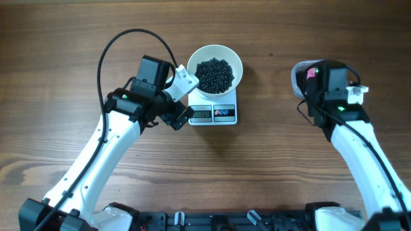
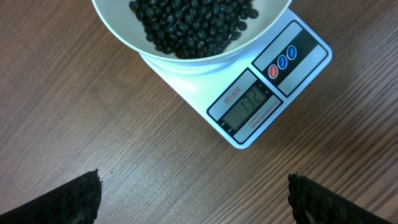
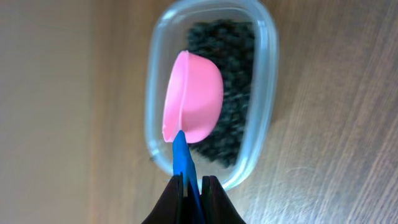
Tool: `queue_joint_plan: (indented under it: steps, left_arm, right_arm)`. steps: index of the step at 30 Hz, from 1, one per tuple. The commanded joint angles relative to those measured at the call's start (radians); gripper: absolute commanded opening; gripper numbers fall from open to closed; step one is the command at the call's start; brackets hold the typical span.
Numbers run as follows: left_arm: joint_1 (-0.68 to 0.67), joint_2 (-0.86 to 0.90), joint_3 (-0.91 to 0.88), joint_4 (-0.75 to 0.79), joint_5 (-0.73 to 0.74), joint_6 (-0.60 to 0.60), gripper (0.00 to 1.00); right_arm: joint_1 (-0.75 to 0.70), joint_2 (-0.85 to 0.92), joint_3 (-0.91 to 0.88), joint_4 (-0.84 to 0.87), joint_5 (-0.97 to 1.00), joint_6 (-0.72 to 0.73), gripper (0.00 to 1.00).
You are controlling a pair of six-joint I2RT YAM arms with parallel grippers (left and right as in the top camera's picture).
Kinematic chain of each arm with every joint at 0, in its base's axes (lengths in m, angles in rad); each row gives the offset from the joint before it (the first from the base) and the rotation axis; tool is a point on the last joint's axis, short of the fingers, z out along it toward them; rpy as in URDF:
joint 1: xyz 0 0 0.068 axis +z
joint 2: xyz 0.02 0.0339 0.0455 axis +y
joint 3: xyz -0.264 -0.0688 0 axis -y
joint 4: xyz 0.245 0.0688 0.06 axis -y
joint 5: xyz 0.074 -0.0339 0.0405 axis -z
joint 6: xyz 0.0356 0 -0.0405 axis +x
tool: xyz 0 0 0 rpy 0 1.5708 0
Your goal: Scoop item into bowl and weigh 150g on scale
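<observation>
Right gripper (image 3: 191,182) fingers, nearest the right wrist camera, are clamped on the blue handle of the pink scoop (image 3: 194,99). The scoop cup is held out over the clear tub (image 3: 268,74), probably positioned for another dip. The tub stands on the table (image 2: 93,124), well apart from the scale (image 2: 311,53), and holds a layer of the item (image 3: 233,50); whether the scoop cup is loaded cannot be determined from its underside. Left gripper (image 2: 196,199) is spread wide and holds nothing. It hangs just beside the scale, which keeps its wrist camera aimed at the display (image 2: 249,106). The bowl (image 2: 127,28) sits on the scale platform, part filled with the item. The display appears to read 132, so a small top-up is probably required.
</observation>
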Motion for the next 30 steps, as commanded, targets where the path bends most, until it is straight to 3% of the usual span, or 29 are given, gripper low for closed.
queue_joint_plan:
  steps: [1,8,13,25,30]
  left_arm:
    - [0.005,-0.008,-0.003,0.000,0.015,0.020,1.00]
    - [0.005,-0.008,-0.004,0.000,0.015,0.020,1.00]
    - [0.005,-0.008,-0.003,0.000,0.015,0.020,1.00]
    - [0.005,-0.008,-0.004,0.000,0.015,0.020,1.00]
    - [0.005,-0.008,-0.004,0.000,0.015,0.020,0.99]
  right_arm:
    - [-0.035,-0.094,-0.001,0.010,-0.082,-0.118,0.04]
    - [-0.180,-0.123,0.080,0.001,-0.349,-0.392,0.04]
    - [-0.294,-0.070,0.271,-0.167,-0.462,-0.558,0.04]
    - [-0.350,0.398,1.026,-0.742,-0.545,-0.966,0.04]
    - [-0.350,0.517,1.138,-0.855,-0.532,-1.131,0.04]
